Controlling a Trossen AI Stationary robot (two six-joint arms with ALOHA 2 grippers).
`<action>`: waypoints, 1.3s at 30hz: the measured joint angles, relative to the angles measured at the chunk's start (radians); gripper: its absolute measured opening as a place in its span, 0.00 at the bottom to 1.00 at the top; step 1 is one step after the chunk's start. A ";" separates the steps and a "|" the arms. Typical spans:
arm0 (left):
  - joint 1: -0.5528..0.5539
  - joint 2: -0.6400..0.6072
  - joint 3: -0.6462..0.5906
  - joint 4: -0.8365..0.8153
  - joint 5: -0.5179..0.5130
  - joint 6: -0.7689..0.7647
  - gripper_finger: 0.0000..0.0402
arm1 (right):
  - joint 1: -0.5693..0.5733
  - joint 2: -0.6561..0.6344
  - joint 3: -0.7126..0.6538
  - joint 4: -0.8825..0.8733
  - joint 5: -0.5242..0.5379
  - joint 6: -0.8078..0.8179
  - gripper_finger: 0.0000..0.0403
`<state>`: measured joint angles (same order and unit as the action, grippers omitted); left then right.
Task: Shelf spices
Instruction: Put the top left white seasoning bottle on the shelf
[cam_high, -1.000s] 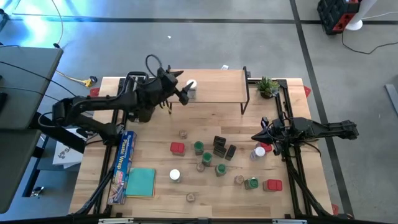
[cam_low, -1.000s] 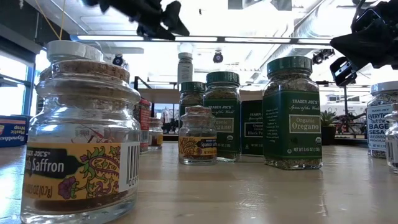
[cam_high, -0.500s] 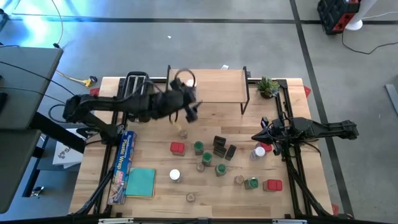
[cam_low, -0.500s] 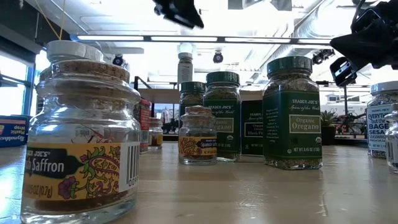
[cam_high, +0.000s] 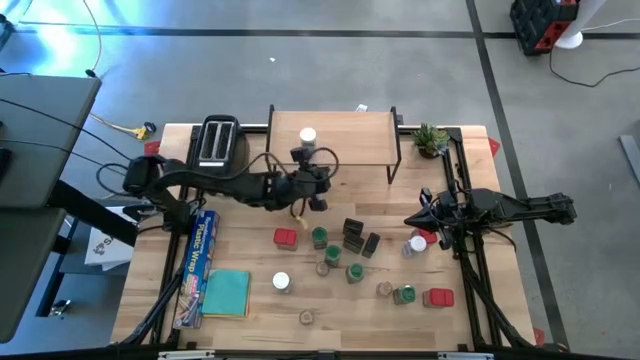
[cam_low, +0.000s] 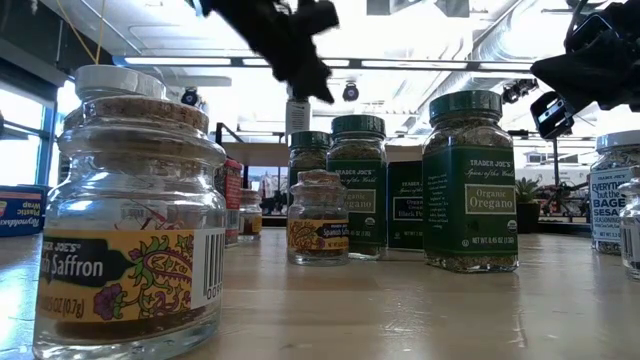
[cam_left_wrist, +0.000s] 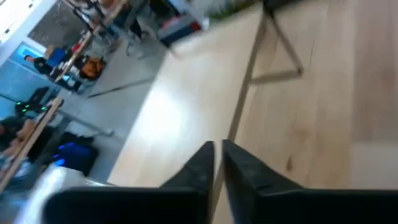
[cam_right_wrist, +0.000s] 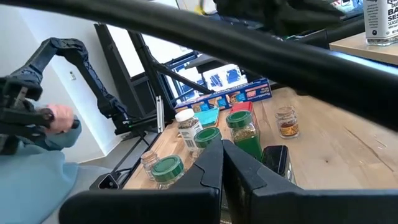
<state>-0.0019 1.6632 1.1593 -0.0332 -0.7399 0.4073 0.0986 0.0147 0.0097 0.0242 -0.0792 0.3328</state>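
Note:
The shelf (cam_high: 350, 140) stands at the far middle of the table, and one white-lidded spice jar (cam_high: 307, 135) stands upright on its wooden top. My left gripper (cam_high: 322, 182) hovers shut just in front of the shelf's near edge (cam_left_wrist: 186, 106), holding nothing. It shows dark at the top of the low view (cam_low: 318, 88). More spices stand on the table's middle and right: a red tin (cam_high: 286, 238), green-lidded jars (cam_high: 319, 237), black boxes (cam_high: 352, 232) and a saffron jar (cam_low: 130, 220). My right gripper (cam_high: 415, 218) waits shut at the right (cam_right_wrist: 222, 163).
A black toaster (cam_high: 215, 142) stands left of the shelf. A long blue foil box (cam_high: 198, 262) and a teal cloth (cam_high: 226, 293) lie at the near left. A small plant (cam_high: 432, 140) is at the far right. A person (cam_right_wrist: 25, 168) is beyond the table.
My left gripper has come away from the white-lidded jar, which stays upright on the shelf. It has swung toward the table's right and near edge, sunk lower and rolled about its own line. In the low view its forked fingers have come together.

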 joint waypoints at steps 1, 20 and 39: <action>0.008 0.015 0.000 0.002 -0.013 0.009 0.02 | 0.000 0.000 0.000 0.000 0.000 0.000 0.00; 0.050 -0.064 0.002 -0.327 -0.178 -0.067 0.00 | 0.000 0.003 0.000 0.000 0.000 0.000 0.00; 0.152 -0.107 0.001 -0.317 -0.035 -0.098 0.00 | 0.000 0.004 0.000 0.000 0.000 0.000 0.00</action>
<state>0.1503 1.5566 1.1606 -0.3498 -0.7745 0.3096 0.0986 0.0185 0.0097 0.0241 -0.0791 0.3327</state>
